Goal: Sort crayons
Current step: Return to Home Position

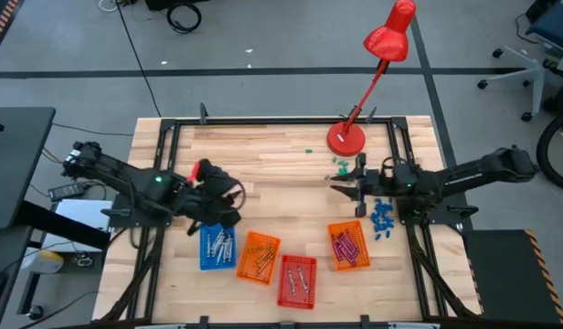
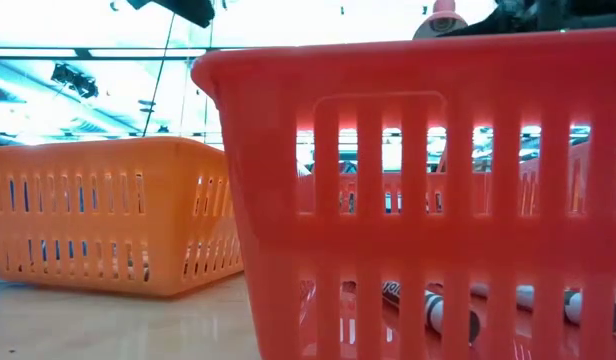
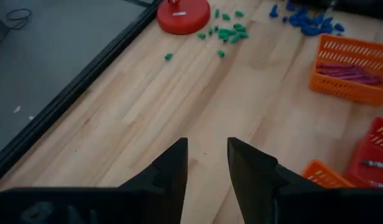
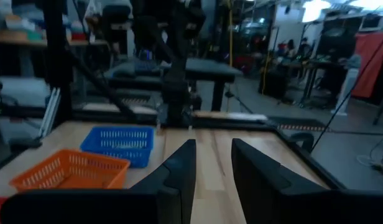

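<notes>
Both arms hang over the wooden table (image 1: 281, 155) with nothing in their grasp. Seen from overhead, the left arm lies folded in from the frame's left edge. Its left gripper (image 3: 207, 165) is poised high over the table beyond the blue tray (image 1: 203, 249), its 2 fingers parted by a narrow gap and empty. The right arm stretches in from the right edge at mid-frame. The right gripper (image 4: 213, 168) is levelled toward the centre, fingers likewise slightly apart and holding nothing.

The crayons (image 1: 347, 247) lie in 4 trays strung across the lower middle of the frame: the blue tray, a left orange tray (image 1: 260, 236), a red tray (image 1: 297, 259) and a right orange tray (image 1: 344, 226), the last holding magenta-purple sticks. From table height, the red tray's slatted wall fills the right of the frame, with crayons visible through its lowest slots.

A red desk lamp (image 1: 388, 32) stands at upper centre, with teal bits (image 1: 340, 164) just below its base and blue bits (image 1: 383, 217) beneath the right arm.
</notes>
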Action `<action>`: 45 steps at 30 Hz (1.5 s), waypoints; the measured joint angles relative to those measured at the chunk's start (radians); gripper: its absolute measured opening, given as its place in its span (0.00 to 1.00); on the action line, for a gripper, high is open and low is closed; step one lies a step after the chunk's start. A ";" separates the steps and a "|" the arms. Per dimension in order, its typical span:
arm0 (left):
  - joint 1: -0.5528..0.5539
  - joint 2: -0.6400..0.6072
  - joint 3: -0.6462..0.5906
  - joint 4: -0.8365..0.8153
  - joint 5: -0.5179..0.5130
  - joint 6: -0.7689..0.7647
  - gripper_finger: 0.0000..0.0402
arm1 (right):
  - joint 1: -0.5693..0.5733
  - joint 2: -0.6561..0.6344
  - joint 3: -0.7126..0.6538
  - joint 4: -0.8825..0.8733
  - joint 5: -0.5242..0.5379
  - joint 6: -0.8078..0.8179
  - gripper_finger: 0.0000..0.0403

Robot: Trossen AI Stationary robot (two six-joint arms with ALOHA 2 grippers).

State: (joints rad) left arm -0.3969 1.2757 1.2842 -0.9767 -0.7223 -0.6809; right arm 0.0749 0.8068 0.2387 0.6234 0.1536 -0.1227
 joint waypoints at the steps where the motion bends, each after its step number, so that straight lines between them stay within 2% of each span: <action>1: -0.005 -0.029 -0.021 0.004 -0.011 -0.005 0.31 | 0.000 -0.031 -0.016 0.001 0.006 0.002 0.26; 5: -0.026 -0.154 -0.173 0.073 -0.048 -0.042 0.31 | -0.001 -0.138 -0.071 -0.007 0.016 0.040 0.26; 11: -0.044 -0.335 -0.495 0.357 -0.065 -0.034 0.31 | -0.001 -0.271 -0.093 -0.041 0.037 0.052 0.26; 15: -0.047 -0.435 -0.657 0.518 -0.062 0.083 0.31 | -0.002 -0.371 -0.091 -0.086 0.101 0.048 0.26; 18: -0.047 -0.524 -0.746 0.593 -0.069 0.198 0.31 | -0.016 -0.460 -0.050 -0.224 0.164 0.021 0.26; 21: -0.047 -0.631 -0.827 0.678 -0.069 0.332 0.31 | -0.029 -0.538 -0.020 -0.368 0.169 0.018 0.26; 24: -0.046 -0.743 -0.905 0.785 -0.043 0.455 0.31 | -0.031 -0.618 -0.012 -0.431 0.178 0.017 0.26; 26: -0.047 -0.812 -0.955 0.854 -0.008 0.502 0.31 | -0.031 -0.665 -0.010 -0.428 0.220 0.037 0.26; 29: -0.047 -0.898 -1.016 0.920 0.018 0.535 0.31 | -0.031 -0.706 -0.010 -0.414 0.269 0.081 0.26; 32: -0.045 -0.959 -1.052 0.933 0.028 0.539 0.31 | -0.031 -0.726 -0.009 -0.395 0.272 0.101 0.26; 39: -0.036 -1.034 -1.135 0.930 0.028 0.550 0.31 | -0.031 -0.729 -0.010 -0.370 0.272 0.097 0.26; 45: 0.018 -1.044 -1.175 0.939 0.028 0.623 0.31 | -0.031 -0.729 -0.010 -0.276 0.265 0.127 0.26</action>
State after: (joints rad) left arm -0.3788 0.2321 0.1094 -0.0373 -0.6943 -0.0580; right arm 0.0441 0.0776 0.2287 0.3478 0.4188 0.0046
